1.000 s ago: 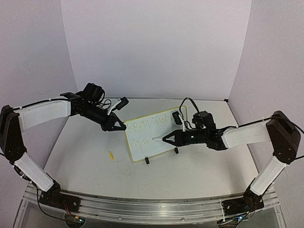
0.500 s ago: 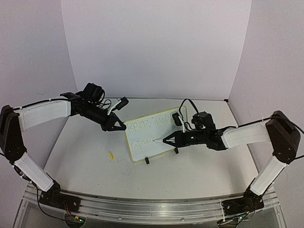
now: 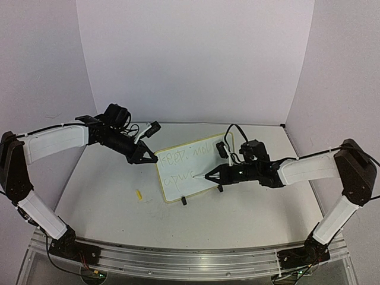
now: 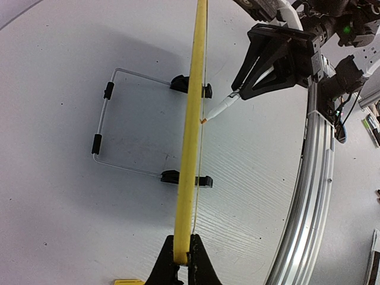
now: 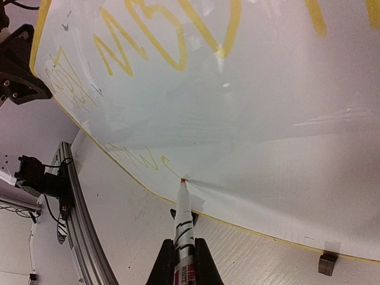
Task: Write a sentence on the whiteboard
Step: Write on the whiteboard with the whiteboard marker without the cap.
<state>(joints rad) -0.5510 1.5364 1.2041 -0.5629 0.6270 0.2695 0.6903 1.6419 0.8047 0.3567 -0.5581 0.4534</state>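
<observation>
At the middle of the table, the whiteboard stands propped on edge. Its long axis runs from near left to far right, and its face is turned toward the right arm. The left jaws are clenched on its yellow rim at the left end. The right jaws grasp a marker that points leftward, its tip touching the board by the lower line of the sentence. Only the left wrist view shows the board edge-on, with a wire stand behind it. Only the right wrist view shows the yellow strokes large. The top view shows a small yellow piece lying on the table, near left of the board.
</observation>
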